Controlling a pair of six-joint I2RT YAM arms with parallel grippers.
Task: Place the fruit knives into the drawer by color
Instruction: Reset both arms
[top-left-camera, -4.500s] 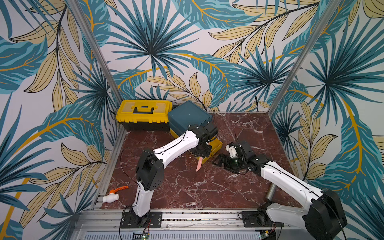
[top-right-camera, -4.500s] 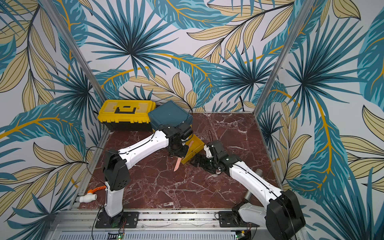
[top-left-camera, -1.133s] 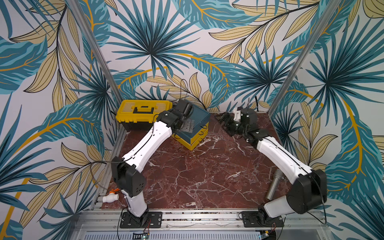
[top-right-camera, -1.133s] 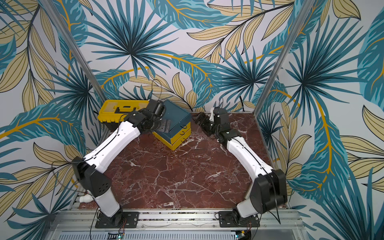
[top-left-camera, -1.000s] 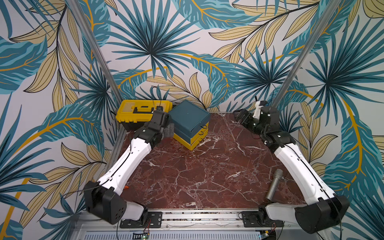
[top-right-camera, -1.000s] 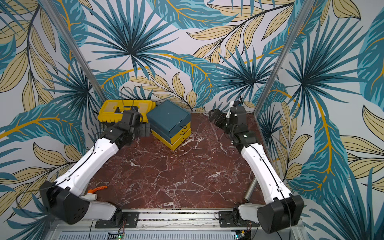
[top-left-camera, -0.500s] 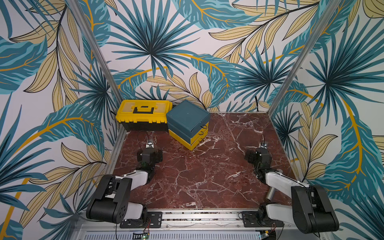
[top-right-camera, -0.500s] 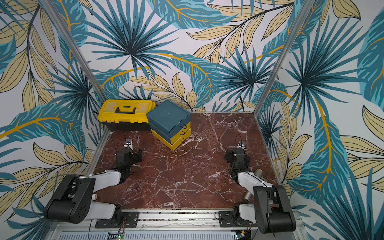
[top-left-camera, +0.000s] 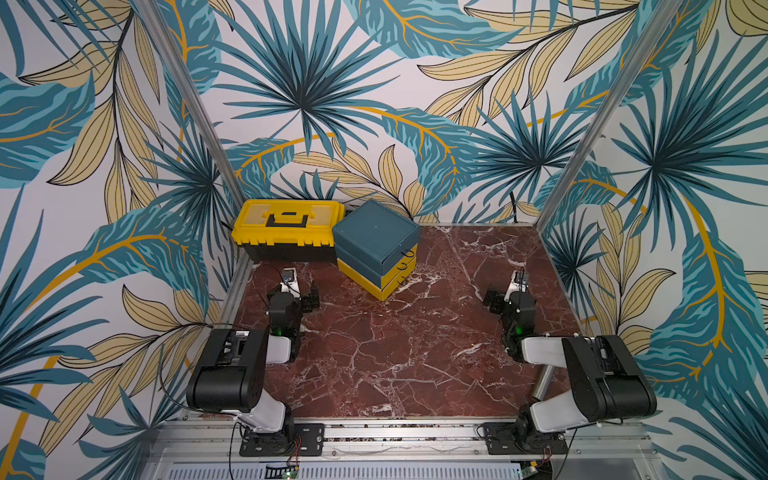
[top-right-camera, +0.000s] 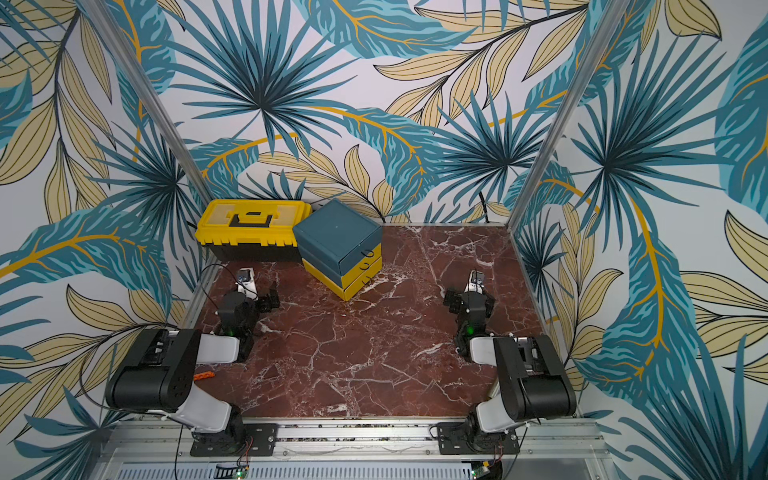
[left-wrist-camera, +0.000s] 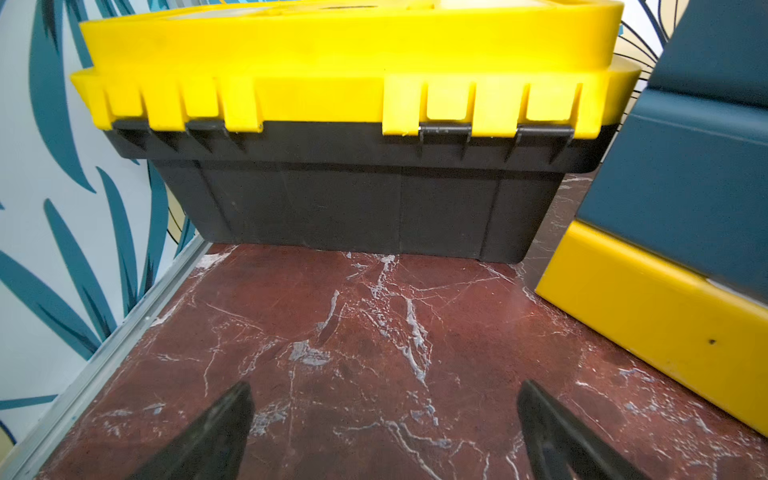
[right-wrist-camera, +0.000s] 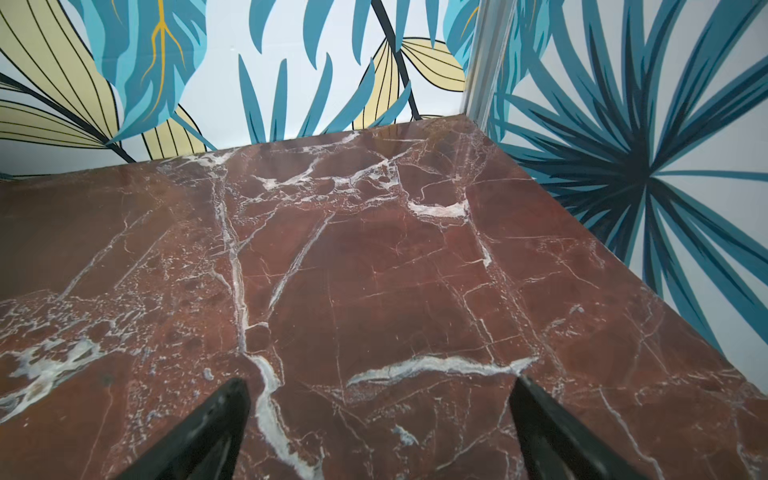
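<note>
Teal and yellow, the drawer chest (top-left-camera: 376, 245) stands at the far left-centre of the marble table (top-left-camera: 415, 353), turned corner-on. Every drawer front looks pushed in and the loop pulls (top-left-camera: 402, 254) hang free. No fruit knives are in sight on the table, so I'd judge they are inside and the job is about over, though the shut fronts hide whether the colours are kept apart. Just left of the chest, too close to tell if they touch, sits the yellow-and-black toolbox (top-left-camera: 286, 232). Both arms are folded low at the near corners: the left gripper (left-wrist-camera: 384, 399) gapes wide and empty facing the toolbox, the right gripper (right-wrist-camera: 380, 395) likewise over bare marble. Should either reach in to check, tugging a loop could drag the light chest askew instead of opening it.
</note>
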